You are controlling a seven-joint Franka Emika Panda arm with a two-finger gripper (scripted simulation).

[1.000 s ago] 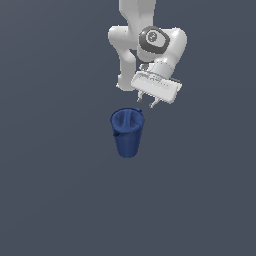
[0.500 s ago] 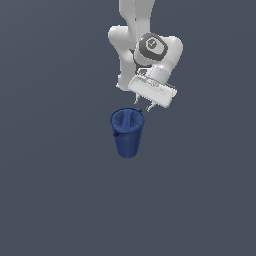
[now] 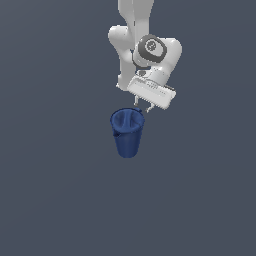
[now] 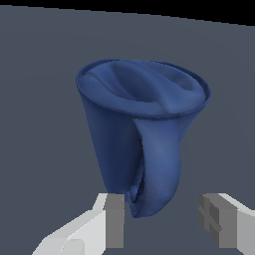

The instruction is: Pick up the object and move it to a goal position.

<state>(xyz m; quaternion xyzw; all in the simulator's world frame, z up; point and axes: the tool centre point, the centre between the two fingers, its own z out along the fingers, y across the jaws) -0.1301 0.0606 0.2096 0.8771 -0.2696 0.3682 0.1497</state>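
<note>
The object is a dark blue tapered cup [image 3: 127,133], wider at the rim, standing upright on the grey floor. In the wrist view the cup [image 4: 144,134] fills the middle, with its handle facing the camera. My gripper [image 3: 142,107] hangs tilted just above the cup's rim on the exterior view's right side. It is open and empty. In the wrist view my gripper [image 4: 163,219] shows two spread fingers, with the lower end of the handle lying between them.
The plain grey floor [image 3: 55,190] surrounds the cup on all sides. The white arm [image 3: 145,50] rises behind the cup toward the top of the exterior view.
My gripper has moved toward the exterior view's left and a little down, closer to the cup's rim. The cup has not moved.
</note>
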